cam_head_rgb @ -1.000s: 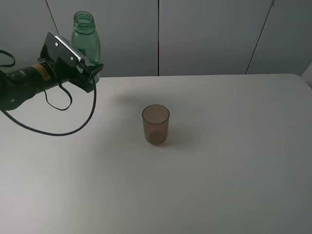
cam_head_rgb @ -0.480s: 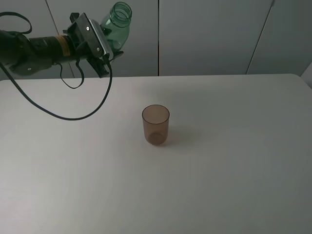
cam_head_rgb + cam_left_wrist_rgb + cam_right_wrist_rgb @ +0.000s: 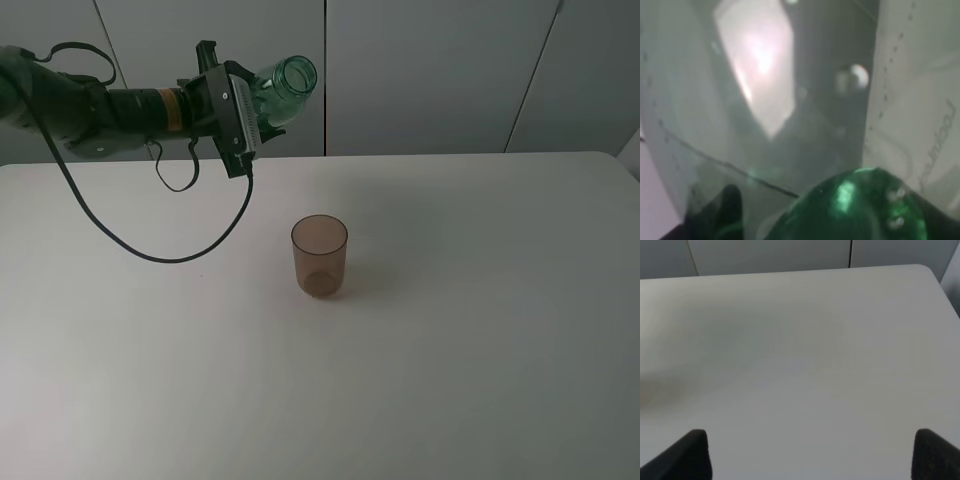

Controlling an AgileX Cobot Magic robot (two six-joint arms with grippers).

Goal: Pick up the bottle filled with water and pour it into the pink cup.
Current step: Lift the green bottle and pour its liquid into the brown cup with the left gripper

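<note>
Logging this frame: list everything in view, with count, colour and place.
bottle: one, transparent green, uncapped, tilted in the air over the table's back left, mouth pointing right
pink cup: one, brownish-pink, upright near the table's middle
table: one, white, fills the foreground
wall panels: several, grey, behind the table
cable: one, black, looping down from the left arm
left arm: one, dark, reaching in from the left
left gripper: one, black, shut on the bottle
right gripper: one, dark, open above bare table

The pink cup (image 3: pixel 319 255) stands upright near the middle of the white table (image 3: pixel 480 350).
</note>
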